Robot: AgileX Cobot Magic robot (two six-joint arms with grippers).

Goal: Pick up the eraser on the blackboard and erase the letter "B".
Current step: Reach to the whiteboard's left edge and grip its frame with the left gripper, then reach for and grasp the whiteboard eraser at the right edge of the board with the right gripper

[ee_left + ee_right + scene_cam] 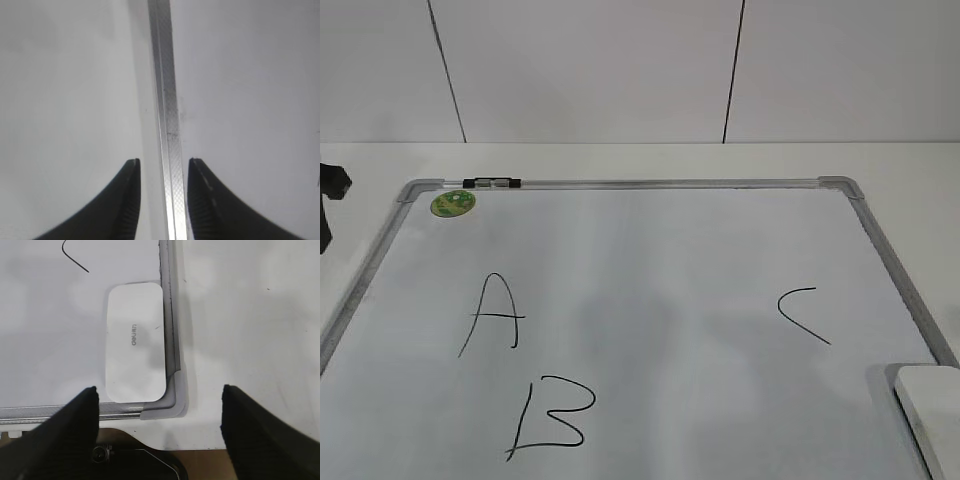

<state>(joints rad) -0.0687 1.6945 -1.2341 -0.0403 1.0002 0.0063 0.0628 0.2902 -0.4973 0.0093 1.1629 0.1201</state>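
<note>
The blackboard [650, 250] is a white board with a silver frame, lying flat. On it are a black "A" [492, 312], the letter "B" [550, 417] near the front, and a "C" [803, 313]. The eraser [932, 413] is a white oblong block in the board's front right corner; it also shows in the right wrist view [135, 342]. My right gripper [159, 392] is open and empty, above the board's corner, with the eraser just ahead of it. My left gripper [164, 162] is open and empty over the board's left frame rail [167, 115].
A round green magnet [452, 203] and a black marker [491, 183] lie at the board's far left corner. The white table [250, 330] surrounds the board. The table's front edge and a dark robot base [145, 465] show below the right gripper.
</note>
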